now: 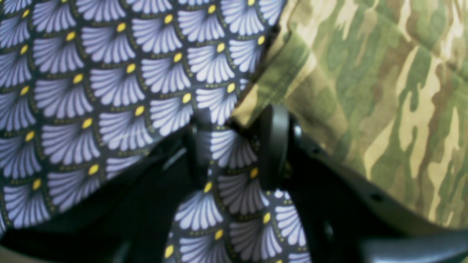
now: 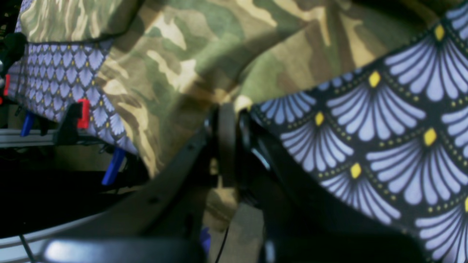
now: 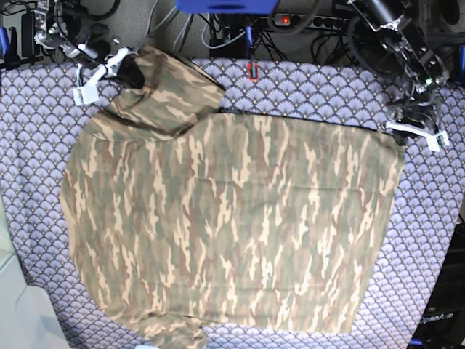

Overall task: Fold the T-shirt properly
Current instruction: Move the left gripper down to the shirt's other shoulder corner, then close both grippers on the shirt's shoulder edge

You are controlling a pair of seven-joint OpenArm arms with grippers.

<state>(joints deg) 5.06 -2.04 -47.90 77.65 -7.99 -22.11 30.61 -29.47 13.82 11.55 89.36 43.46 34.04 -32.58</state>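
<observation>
while t-shirt (image 3: 232,225) lies mostly flat across purple tablecloth (image 3: 443,240), far sleeve doubled over at top — fold barely begun, i judge. want both far corners gripped evenly, lifted level, so cloth doesn't skew. right gripper (image 2: 228,109) clamped tight on sleeve edge, arm low at far corner, base view left. left gripper (image 1: 237,120) half parted, straddling tip of hem corner — nothing held; i'd nudge further onto hem before closing.

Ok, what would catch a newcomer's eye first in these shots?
The big camouflage T-shirt spread across the middle of the purple scallop-patterned tablecloth. Then the two end effectors at its far corners: the right end effector is shut on a sleeve, and the left end effector sits open at the hem corner.
</observation>
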